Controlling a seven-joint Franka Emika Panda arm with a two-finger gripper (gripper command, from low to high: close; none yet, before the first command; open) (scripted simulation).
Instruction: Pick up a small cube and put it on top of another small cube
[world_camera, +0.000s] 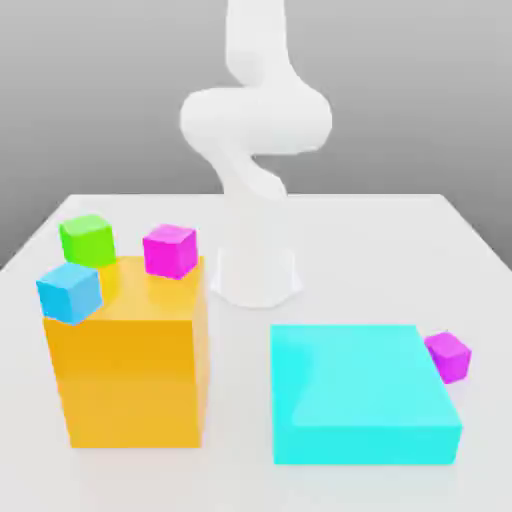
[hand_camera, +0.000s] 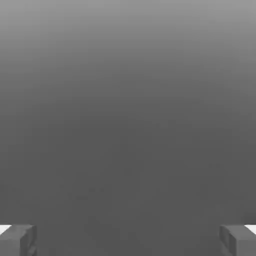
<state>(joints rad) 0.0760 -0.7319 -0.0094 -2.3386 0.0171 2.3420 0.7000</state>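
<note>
The small purplish-magenta cube (world_camera: 447, 356) rests on the white table (world_camera: 380, 240), touching or just behind the far right corner of the flat cyan block (world_camera: 360, 395). A pinker magenta small cube (world_camera: 169, 250) sits on top of the tall orange block (world_camera: 130, 365). In the hand view my gripper (hand_camera: 128, 240) is open, its two grey fingertips (hand_camera: 17, 240) set far apart against a plain grey backdrop with nothing between them. The white arm (world_camera: 255, 150) rises from its base at the back of the table and leaves the exterior view at the top.
A green cube (world_camera: 87, 240) and a blue cube (world_camera: 70, 292) also stand on the orange block, toward the exterior view's left. The arm's base (world_camera: 255, 275) stands between the two big blocks, further back.
</note>
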